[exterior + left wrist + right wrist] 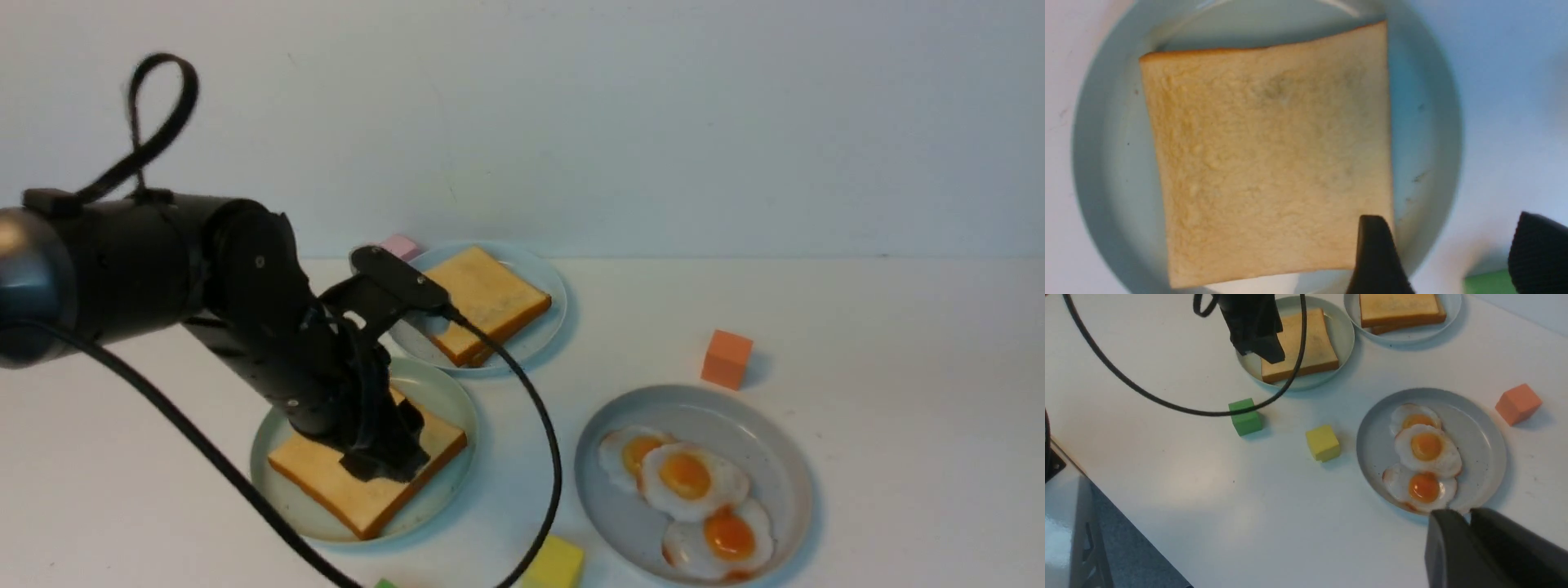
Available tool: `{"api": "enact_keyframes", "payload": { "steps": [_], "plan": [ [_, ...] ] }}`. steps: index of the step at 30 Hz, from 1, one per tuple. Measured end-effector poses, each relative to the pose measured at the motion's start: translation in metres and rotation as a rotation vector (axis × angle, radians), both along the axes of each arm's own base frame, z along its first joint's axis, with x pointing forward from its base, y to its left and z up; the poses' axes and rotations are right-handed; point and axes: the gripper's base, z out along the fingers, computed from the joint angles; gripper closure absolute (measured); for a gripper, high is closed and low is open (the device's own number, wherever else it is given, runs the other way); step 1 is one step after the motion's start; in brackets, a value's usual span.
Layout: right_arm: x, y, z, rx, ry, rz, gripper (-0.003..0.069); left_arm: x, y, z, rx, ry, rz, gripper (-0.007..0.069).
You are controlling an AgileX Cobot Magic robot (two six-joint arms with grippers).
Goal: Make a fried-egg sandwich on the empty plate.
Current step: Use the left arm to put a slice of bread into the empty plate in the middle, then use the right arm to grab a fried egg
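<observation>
Front view: the left fingers (384, 457) hang over a toast slice (359, 490) lying flat in the mint-green plate (449, 400). Behind it, the light-blue plate (539, 282) holds stacked toast (490, 298). The grey-blue plate (775, 457) holds three fried eggs (694, 478).

Left wrist view: those fingers are spread apart and grip nothing, one over the slice's corner.

Right wrist view: the right fingers (1466, 547), slightly apart and empty, are near the egg plate. A green cube (1245, 416) and a yellow cube (1323, 443) lie on the surface (1208, 477).

Beneath my left pincer (385, 461) a toast slice (351, 490) lies on the plate (445, 400); the eggs' plate (775, 457) sits right, the stacked toast's plate (535, 269) behind.
</observation>
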Motion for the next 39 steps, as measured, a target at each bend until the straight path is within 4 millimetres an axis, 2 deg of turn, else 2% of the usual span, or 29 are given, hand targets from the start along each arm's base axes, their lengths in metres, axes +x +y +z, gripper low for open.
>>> {"api": "enact_keyframes", "payload": {
  "steps": [1,2,3,4,6,8,11,12,14,16,17,19,22,24,26,27,28,29,30,31,32,33,35,39],
  "plan": [
    [0.004,0.001,-0.001,-0.005,0.012,-0.001,0.0561,-0.004,-0.001,0.016,-0.061,-0.019,0.037,0.0225],
    [0.015,0.006,-0.005,-0.015,0.044,-0.007,0.0561,-0.019,0.001,0.053,-0.189,-0.078,0.096,0.0309],
    [0.024,0.009,-0.008,-0.018,0.065,-0.014,0.0561,-0.027,0.002,0.070,-0.247,-0.103,0.113,0.0369],
    [0.026,0.010,-0.008,-0.019,0.070,-0.015,0.0561,-0.029,0.003,0.074,-0.259,-0.111,0.115,0.0382],
    [0.053,0.020,-0.019,-0.031,0.129,-0.036,0.0559,-0.065,0.014,0.120,-0.365,-0.199,0.111,0.0550],
    [0.074,0.028,-0.031,-0.052,0.187,-0.043,0.0559,-0.094,0.025,0.144,-0.412,-0.254,0.092,0.0637],
    [0.100,0.042,-0.051,-0.081,0.272,-0.037,0.0559,-0.138,0.042,0.160,-0.475,-0.330,0.078,0.0638],
    [0.102,0.043,-0.052,-0.083,0.276,-0.035,0.0559,-0.140,0.043,0.158,-0.478,-0.326,0.079,0.0638],
    [0.118,0.058,-0.070,-0.121,0.327,-0.008,0.0559,-0.170,0.055,0.155,-0.516,-0.374,0.076,0.0638],
    [0.132,0.078,-0.091,-0.178,0.356,0.031,0.0558,-0.198,0.068,0.141,-0.543,-0.416,0.080,0.0638],
    [0.135,0.080,-0.094,-0.184,0.361,0.033,0.0558,-0.200,0.069,0.137,-0.542,-0.412,0.082,0.0638],
    [0.146,0.096,-0.115,-0.269,0.370,0.053,0.0552,-0.220,0.079,0.120,-0.570,-0.466,0.094,0.0638],
    [0.160,0.103,-0.139,-0.371,0.381,0.030,0.0524,-0.236,0.087,0.106,-0.609,-0.527,0.108,0.0638],
    [0.167,0.105,-0.149,-0.402,0.384,0.011,0.0496,-0.240,0.089,0.103,-0.623,-0.544,0.112,0.0638],
    [0.181,0.109,-0.168,-0.435,0.390,-0.031,0.0397,-0.245,0.092,0.103,-0.646,-0.577,0.116,0.0638],
    [0.181,0.109,-0.170,-0.440,0.392,-0.031,0.0387,-0.245,0.092,0.103,-0.647,-0.579,0.116,0.0638],
    [0.186,0.111,-0.178,-0.449,0.395,-0.038,0.0334,-0.245,0.092,0.103,-0.651,-0.580,0.118,0.0638],
    [0.193,0.115,-0.191,-0.460,0.398,-0.043,0.0228,-0.245,0.092,0.103,-0.652,-0.581,0.119,0.0638],
    [0.194,0.115,-0.192,-0.459,0.398,-0.044,0.0216,-0.244,0.092,0.103,-0.652,-0.580,0.119,0.0638],
    [0.198,0.117,-0.198,-0.465,0.391,-0.046,0.0167,-0.244,0.092,0.102,-0.651,-0.579,0.120,0.0638],
    [0.203,0.119,-0.209,-0.478,0.387,-0.044,0.0072,-0.244,0.092,0.102,-0.650,-0.577,0.119,0.0638],
    [0.207,0.121,-0.215,-0.482,0.378,-0.042,0.0031,-0.244,0.092,0.102,-0.650,-0.577,0.119,0.0638],
    [0.212,0.124,-0.227,-0.495,0.373,-0.037,-0.0009,-0.244,0.092,0.102,-0.650,-0.577,0.119,0.0638],
    [0.219,0.127,-0.244,-0.521,0.363,-0.023,-0.0010,-0.244,0.091,0.102,-0.650,-0.573,0.119,0.0638]
  ]
}}
